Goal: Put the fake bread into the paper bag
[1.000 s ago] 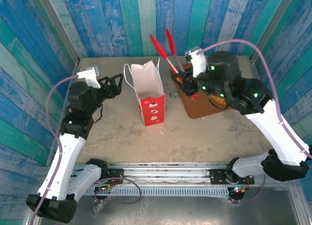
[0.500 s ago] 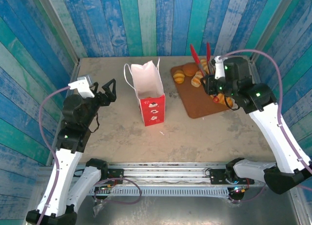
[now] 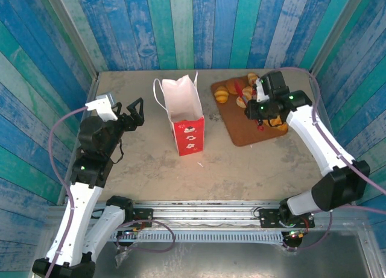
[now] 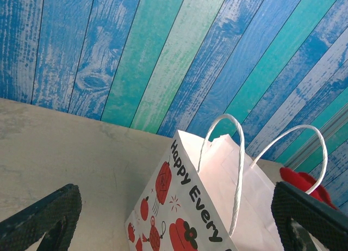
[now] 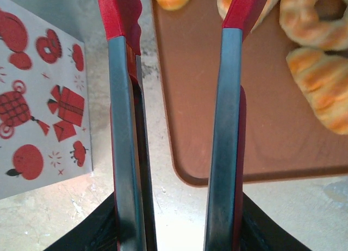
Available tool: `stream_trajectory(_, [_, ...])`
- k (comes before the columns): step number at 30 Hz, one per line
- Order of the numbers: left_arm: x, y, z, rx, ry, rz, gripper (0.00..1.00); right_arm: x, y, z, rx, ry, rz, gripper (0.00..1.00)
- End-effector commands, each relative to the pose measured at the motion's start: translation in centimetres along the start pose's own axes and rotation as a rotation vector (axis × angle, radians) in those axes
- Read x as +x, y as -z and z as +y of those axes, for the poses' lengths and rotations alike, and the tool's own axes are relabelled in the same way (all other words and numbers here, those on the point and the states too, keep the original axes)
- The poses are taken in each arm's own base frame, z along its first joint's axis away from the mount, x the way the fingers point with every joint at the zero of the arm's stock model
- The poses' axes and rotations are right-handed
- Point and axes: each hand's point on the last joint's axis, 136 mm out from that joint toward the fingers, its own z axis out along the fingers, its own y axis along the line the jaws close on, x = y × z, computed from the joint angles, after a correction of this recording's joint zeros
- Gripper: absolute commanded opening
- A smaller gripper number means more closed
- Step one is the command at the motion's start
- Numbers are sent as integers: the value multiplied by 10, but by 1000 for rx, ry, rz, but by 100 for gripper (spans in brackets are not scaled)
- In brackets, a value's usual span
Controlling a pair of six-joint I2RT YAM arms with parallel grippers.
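Note:
The paper bag (image 3: 184,118) stands open at mid-table, white with red prints; in the left wrist view the paper bag (image 4: 217,207) shows "Happy Every" lettering and white loop handles. Several pieces of fake bread (image 3: 222,95) lie on a brown board (image 3: 244,136). My right gripper (image 3: 258,106) hovers over the board, shut on red-handled tongs (image 3: 240,88). In the right wrist view the tongs (image 5: 122,98) are spread apart, with fake bread (image 5: 321,87) to their right. My left gripper (image 3: 129,112) stands open left of the bag, its fingers (image 4: 38,218) holding nothing.
Blue and green plank walls close in the table at the back and both sides. The board (image 5: 261,126) lies right of the bag (image 5: 38,98), with a strip of bare table between them. A red shape (image 4: 302,183) shows behind the bag.
My right gripper has swung with the tongs from near the bag down and right over the board. The left arm drew back a little a second ago, then stayed still.

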Motion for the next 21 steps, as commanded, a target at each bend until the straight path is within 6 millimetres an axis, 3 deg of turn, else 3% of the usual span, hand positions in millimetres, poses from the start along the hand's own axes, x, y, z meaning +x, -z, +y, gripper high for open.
stream_trajectory(1, [4,-1,4,-18,-19,6,94,13,-17,-3,-14,-46,79,43])
stream_trajectory(12, [8,3,7,-28,-37,15,94,60,-76,-18,17,-151,259,42])
stream_trajectory(21, [8,7,7,-31,-51,15,94,67,-99,-26,54,-176,286,41])
